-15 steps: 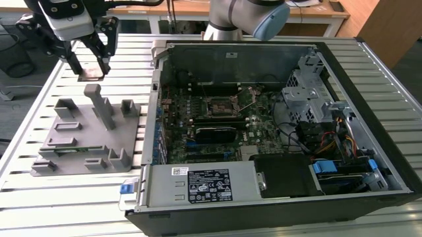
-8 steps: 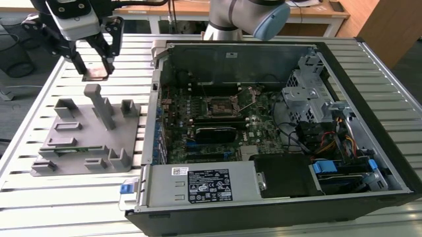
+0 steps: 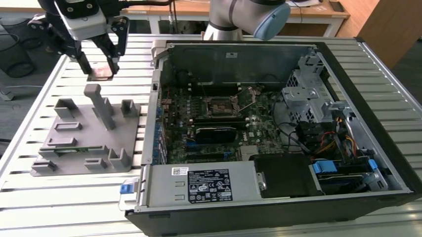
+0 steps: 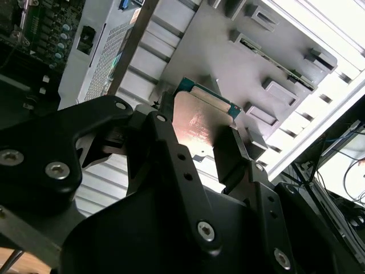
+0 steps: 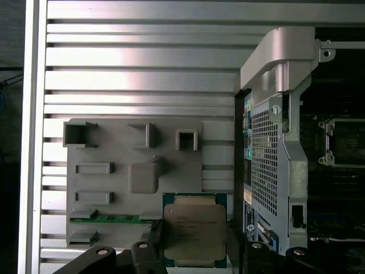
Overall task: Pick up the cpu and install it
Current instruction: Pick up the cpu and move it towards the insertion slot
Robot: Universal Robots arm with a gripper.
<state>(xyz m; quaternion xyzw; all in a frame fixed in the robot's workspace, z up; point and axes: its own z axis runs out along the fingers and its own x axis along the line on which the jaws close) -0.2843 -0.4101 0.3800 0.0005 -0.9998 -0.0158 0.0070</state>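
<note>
Metal, silver-white and shiny, makes up the flat square top of the cpu [image 5: 194, 234], and a thin blue-green rim is seen around it. One cpu is counted. It is gripped by the tool [image 3: 99, 64], which is closed on it from two sides with two black fingers [image 4: 228, 151]. The chip is held in the air over the table [image 3: 39, 98], at the upper part of the exterior view's left, apart from the grey fixture [image 3: 79, 143].

The table is made of long pale metal slats with dark gaps. One fixture is seen, of dull grey plastic, with several upright blocks and flat pads. A thin green strip [image 5: 114, 218] is tucked into one slot.

One open computer case [image 3: 389, 148], black outside, is laid on the table in the middle and the exterior view's right. A square socket [image 3: 221, 106] with a dark frame is seen on the green board inside.

Two edges of the cpu are covered by the fingers. In the first wrist view one edge is cut off by the picture's border. In the exterior view the chip is small and hard to make out. The robot arm [image 3: 244, 15] is cut off at the top of the exterior view.
</note>
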